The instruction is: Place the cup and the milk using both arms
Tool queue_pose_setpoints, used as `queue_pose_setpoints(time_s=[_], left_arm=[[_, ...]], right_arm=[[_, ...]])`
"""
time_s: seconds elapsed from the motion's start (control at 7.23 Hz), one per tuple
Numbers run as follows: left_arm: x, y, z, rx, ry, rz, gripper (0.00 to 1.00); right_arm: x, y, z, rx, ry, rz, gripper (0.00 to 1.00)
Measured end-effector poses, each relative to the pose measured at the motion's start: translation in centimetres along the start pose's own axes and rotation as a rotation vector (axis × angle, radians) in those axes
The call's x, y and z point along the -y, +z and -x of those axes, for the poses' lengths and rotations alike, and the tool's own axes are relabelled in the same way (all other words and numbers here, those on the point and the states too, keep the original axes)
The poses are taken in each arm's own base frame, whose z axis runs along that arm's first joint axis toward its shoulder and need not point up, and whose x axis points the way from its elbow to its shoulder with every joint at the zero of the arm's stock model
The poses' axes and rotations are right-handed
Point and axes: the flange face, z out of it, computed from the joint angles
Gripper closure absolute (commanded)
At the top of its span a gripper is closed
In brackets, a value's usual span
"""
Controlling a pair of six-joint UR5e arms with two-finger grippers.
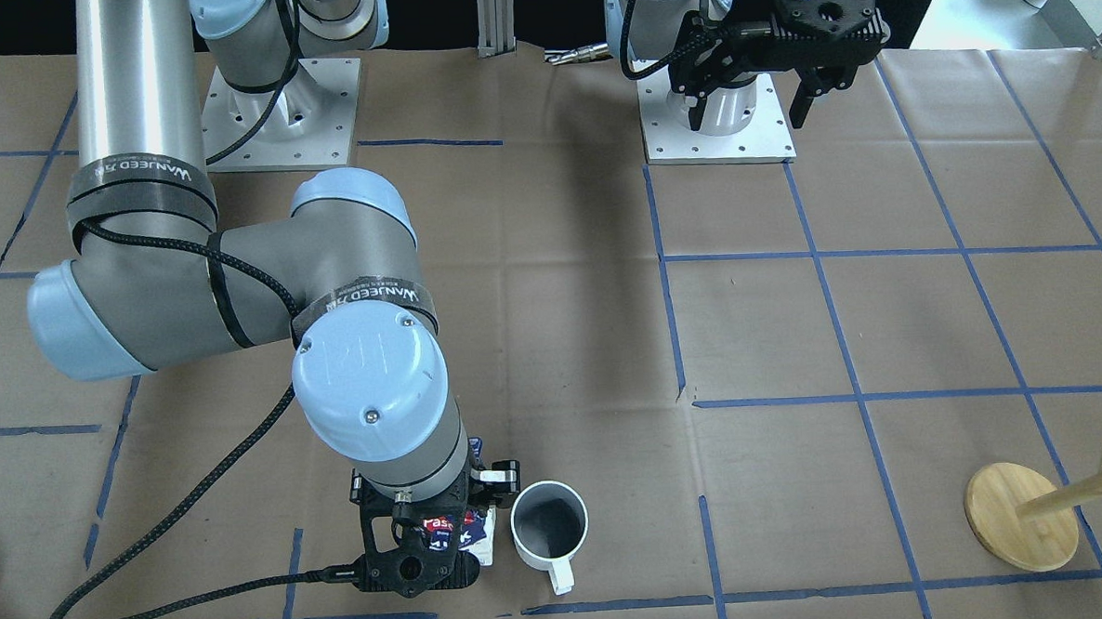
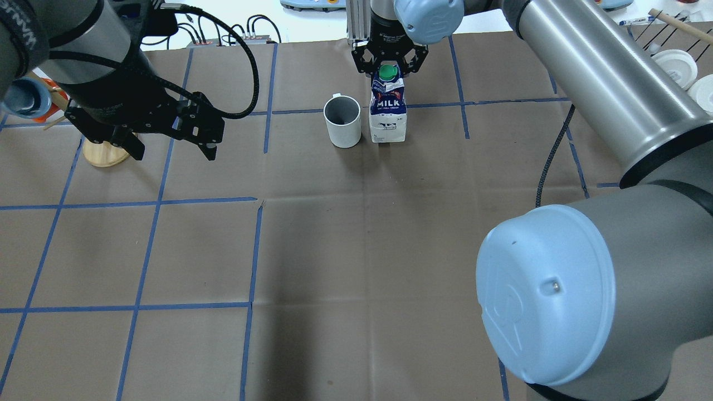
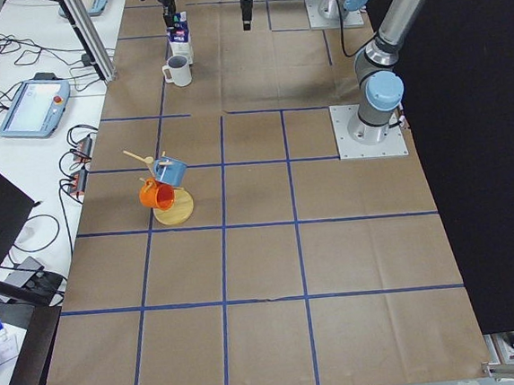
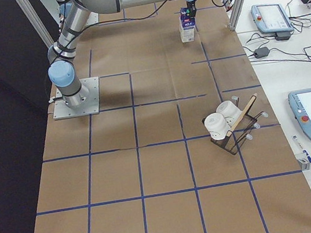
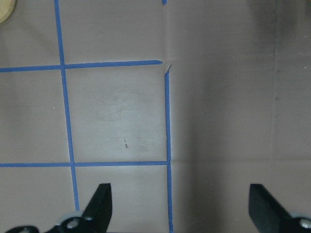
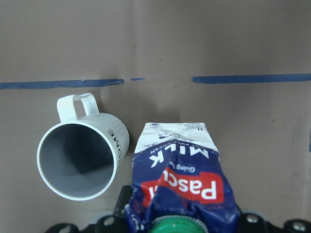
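A dark blue and white milk carton [image 2: 388, 111], green-capped with a red "Pascual" label, stands upright at the far middle of the paper-covered table [image 2: 356, 234]. The right gripper [image 2: 388, 69] pinches its crumpled top. Just left of it sits the white cup [image 2: 342, 122], its grey interior showing to the bottom and its handle turned to the far side. The left gripper [image 2: 174, 150] hangs spread wide on the left, beside a wooden rack [image 3: 174, 213] bearing a blue mug [image 3: 171, 171] and an orange mug [image 3: 156, 195].
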Motion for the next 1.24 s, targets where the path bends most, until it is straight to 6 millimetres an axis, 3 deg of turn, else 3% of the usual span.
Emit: queue_pose_setpoints(time_s=[0.28, 0.55, 0.69, 0.97, 1.24], left_arm=[[0.0, 0.0, 0.0, 0.0, 0.0, 0.0, 0.0], [0.0, 0.0, 0.0, 0.0, 0.0, -0.001, 0.0], [0.1, 0.0, 0.0, 0.0, 0.0, 0.0, 0.0], [0.1, 0.1, 0.0, 0.0, 0.0, 0.002, 0.0], [0.2, 0.2, 0.0, 0.0, -0.001, 0.004, 0.0]], right_arm=[[0.3, 1.4, 0.1, -0.004, 0.001, 0.017, 0.0], [0.3, 0.9, -0.1, -0.002, 0.003, 0.011, 0.0], [0.1, -0.1, -0.4, -0.002, 0.004, 0.008, 0.0], [-1.9, -4.4, -2.0, -0.006, -0.029, 0.018, 0.0], [-5.9, -8.9, -5.9, -0.01, -0.068, 0.024, 0.0]])
